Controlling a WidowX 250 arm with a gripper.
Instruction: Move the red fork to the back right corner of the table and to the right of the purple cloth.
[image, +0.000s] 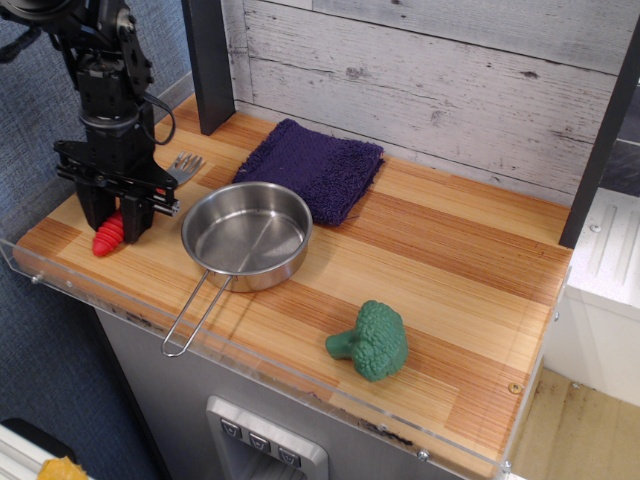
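Note:
The red fork (107, 238) lies at the left end of the wooden table (450, 262), red handle toward the front and silver tines toward the back near the pan. My gripper (114, 222) is lowered over the handle, its two black fingers (139, 215) closed in against its sides. The middle of the fork is hidden behind the fingers. The purple cloth (312, 166) lies flat at the back of the table, left of centre. The back right corner of the table is bare wood.
A steel pan (247, 235) with a wire handle sits just right of the fork, in front of the cloth. A green toy broccoli (372, 340) lies front centre. Black posts stand at the back left (208, 60) and far right (600, 130). A clear acrylic rim (70, 285) edges the table.

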